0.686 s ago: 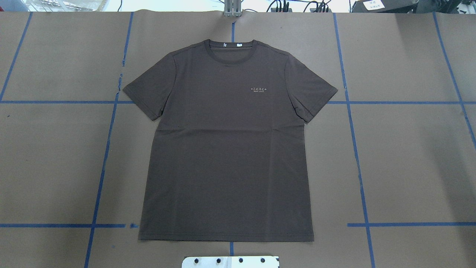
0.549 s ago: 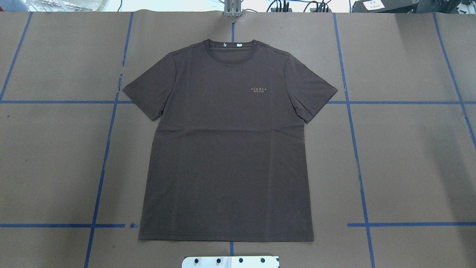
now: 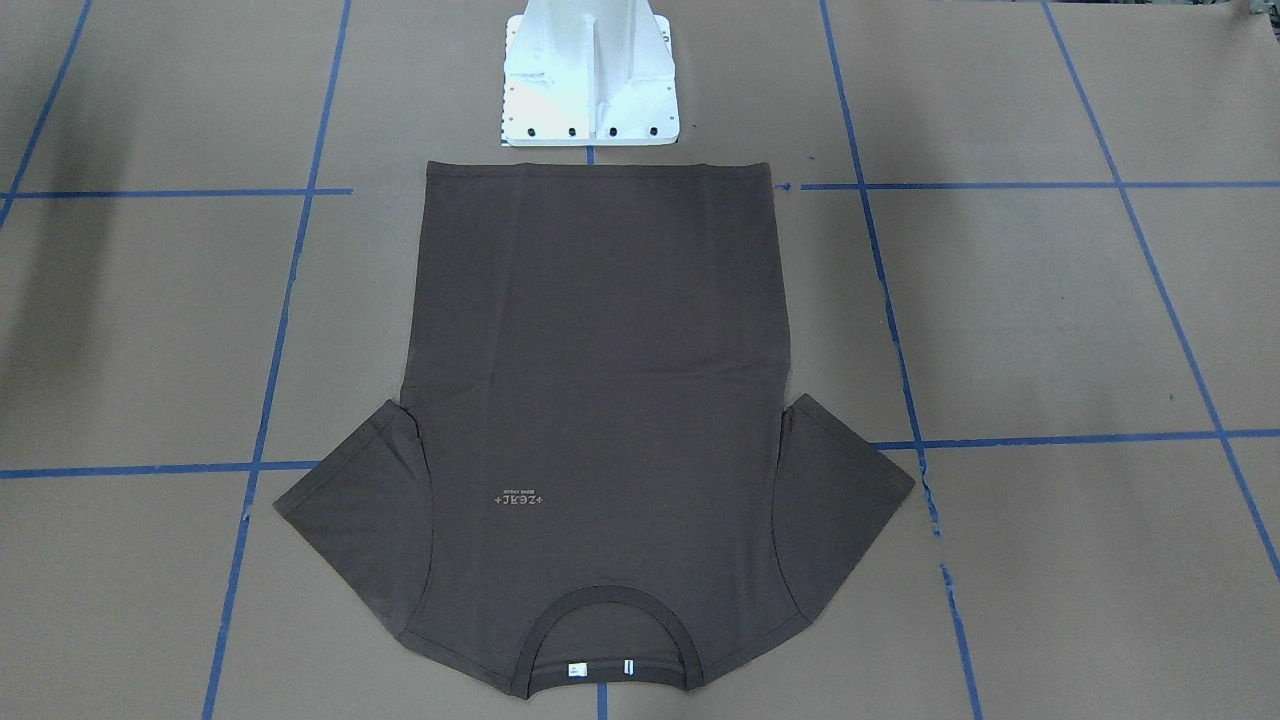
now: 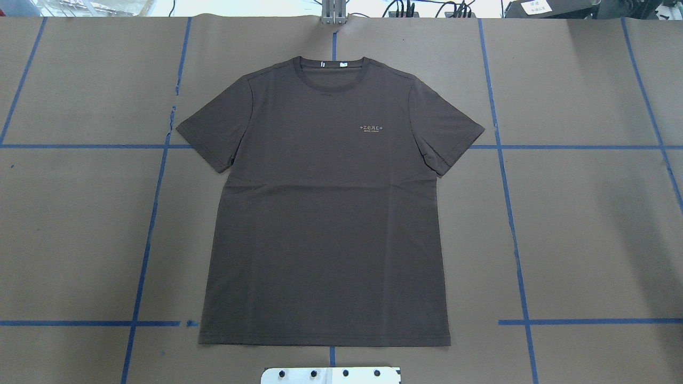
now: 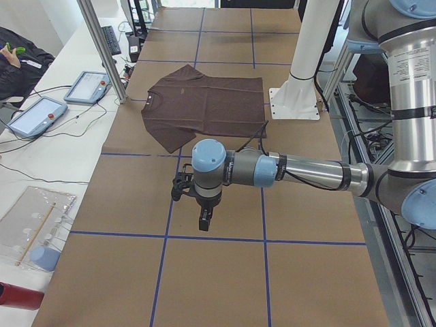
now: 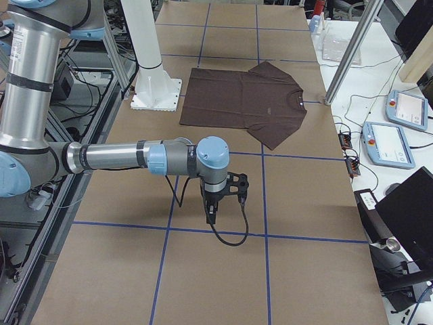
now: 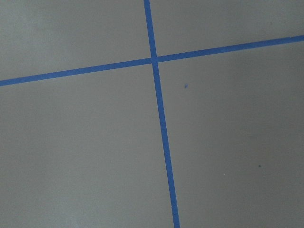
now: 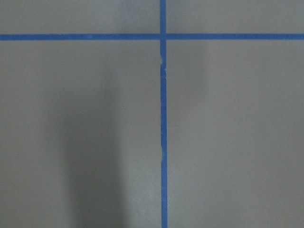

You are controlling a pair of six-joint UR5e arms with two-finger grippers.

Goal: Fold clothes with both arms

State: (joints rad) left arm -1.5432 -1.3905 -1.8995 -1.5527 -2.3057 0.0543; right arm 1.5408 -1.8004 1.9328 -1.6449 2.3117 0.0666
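A dark brown T-shirt (image 4: 325, 213) lies flat and face up on the paper-covered worktop (image 4: 587, 224), between the two sets of jaws and well apart from both, with not one fold made. The left arm (image 5: 306, 174) and the right arm (image 6: 115, 157) each reach out over bare brown paper towards opposite ends of the worktop. Their jaws point down above the paper and touch nothing. Directly beneath each set of jaws, the wrist cameras show only crossing lines of blue tape (image 7: 161, 123), with no cloth in sight. Whether the jaws stand wide or narrow cannot be told, since they appear only in the side views. The shirt's sleeves (image 4: 211, 133) are spread. Its collar (image 4: 332, 72) lies on the side away from the white pedestal (image 3: 588, 80), and its hem (image 4: 324, 341) lies just beside it. By these pictures the task has yet to begin: both arms must first come in to the garment, and the sleeve folds and the fold of the body all remain to be done.
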